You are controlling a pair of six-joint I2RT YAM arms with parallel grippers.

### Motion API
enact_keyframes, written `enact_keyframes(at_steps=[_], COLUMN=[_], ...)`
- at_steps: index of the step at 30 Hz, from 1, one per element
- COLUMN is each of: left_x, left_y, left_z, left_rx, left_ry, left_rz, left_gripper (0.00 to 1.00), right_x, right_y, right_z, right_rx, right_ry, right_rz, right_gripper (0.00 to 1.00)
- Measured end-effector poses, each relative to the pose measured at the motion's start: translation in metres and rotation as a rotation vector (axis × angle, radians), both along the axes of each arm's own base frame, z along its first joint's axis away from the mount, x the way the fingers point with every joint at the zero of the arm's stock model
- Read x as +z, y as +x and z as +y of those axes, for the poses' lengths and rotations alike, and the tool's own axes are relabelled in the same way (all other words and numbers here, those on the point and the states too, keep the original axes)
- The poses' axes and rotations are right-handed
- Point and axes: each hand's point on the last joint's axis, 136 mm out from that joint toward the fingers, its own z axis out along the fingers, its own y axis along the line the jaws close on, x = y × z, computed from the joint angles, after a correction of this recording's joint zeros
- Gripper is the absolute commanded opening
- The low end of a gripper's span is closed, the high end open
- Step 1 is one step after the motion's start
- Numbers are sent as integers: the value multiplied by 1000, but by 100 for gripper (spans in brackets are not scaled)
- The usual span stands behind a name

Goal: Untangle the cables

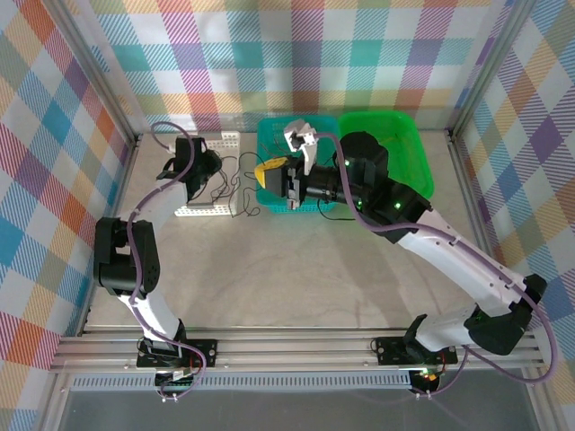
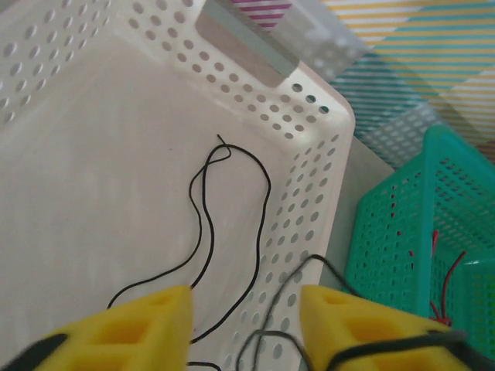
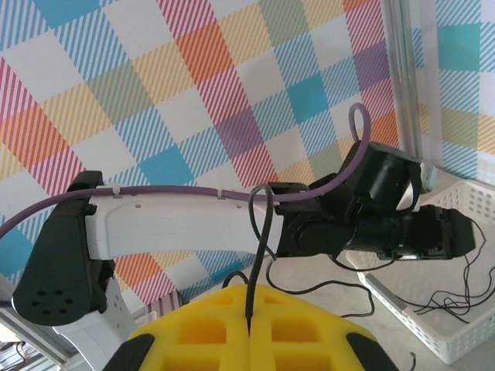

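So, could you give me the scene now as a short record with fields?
left tool: open, above the white basket
right tool: shut on a black cable
white basket: loose black cables inside
teal basket: red cables inside
green basket: next to the teal basket
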Motion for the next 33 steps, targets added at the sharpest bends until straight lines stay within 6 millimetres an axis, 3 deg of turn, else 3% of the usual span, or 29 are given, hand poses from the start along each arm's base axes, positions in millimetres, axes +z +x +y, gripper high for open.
enact_keyframes(at_steps=[5,11,16,20,26,33], left_x=[9,35,46,24,-17,-28], left_y=[0,-3,-9,-23,-61,-96], left_z=[6,13,12,9,2,-7], left_rx=[10,18,8,-24,-46,-17], left_ry=[-5,-13,-7,-2,-35,-117], left_rz=[18,65,159,305,578,787], left_gripper=[79,85,79,80,87,87], right_x=[3,12,16,17,13,-9], right_y=[-1,-4,-7,-8,-7,-1], right_z=[2,0,-2,-4,-5,3], right_rx=[13,22,25,19,11,7], right_ry=[-5,5,4,-6,-29,-83], right_rz=[2,-5,1,24,69,133], right_gripper=[0,0,0,0,0,0])
